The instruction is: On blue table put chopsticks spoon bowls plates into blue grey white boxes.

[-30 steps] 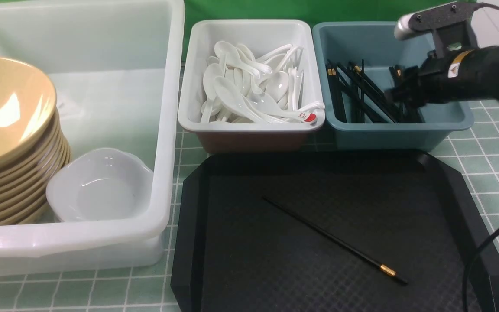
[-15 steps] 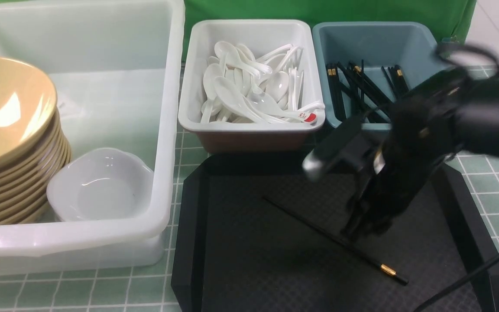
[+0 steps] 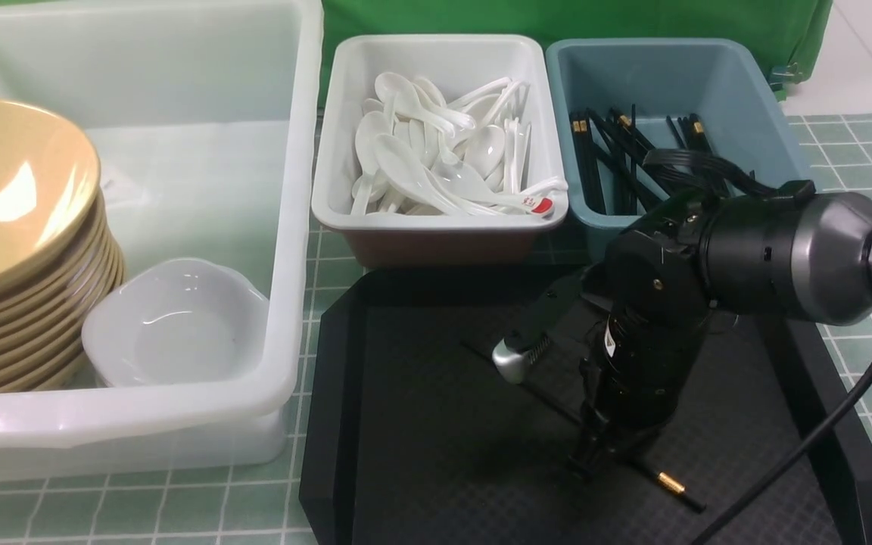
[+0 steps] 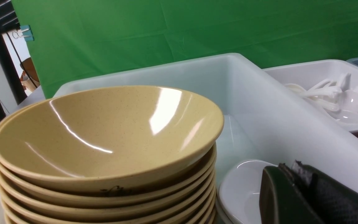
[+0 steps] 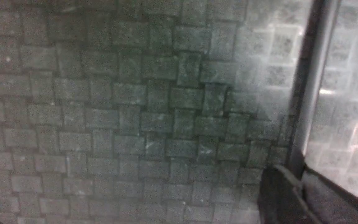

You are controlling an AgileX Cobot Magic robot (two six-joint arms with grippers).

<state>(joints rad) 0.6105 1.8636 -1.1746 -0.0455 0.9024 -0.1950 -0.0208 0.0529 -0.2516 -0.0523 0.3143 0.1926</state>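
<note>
Pinching the lone chopstick (image 3: pixel 671 483) flat on the black tray (image 3: pixel 421 454), the right end effector (image 3: pixel 604 458) looks narrowed around its shaft. So thin a stick could slip or swivel when raised, then catch the rim of the blue-grey box (image 3: pixel 678 44). The left end effector (image 4: pixel 287 166) is closed, empty, beside the bowls (image 4: pixel 104 137).

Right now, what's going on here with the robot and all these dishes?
The right gripper is down on the black tray, its jaws apparently closed on the one chopstick lying there. Other chopsticks already sit in the blue-grey box, and spoons fill the white box. The stacked bowls and white plates are in the large translucent box. The left gripper, jaws shut and empty, hangs near the bowls.
</note>
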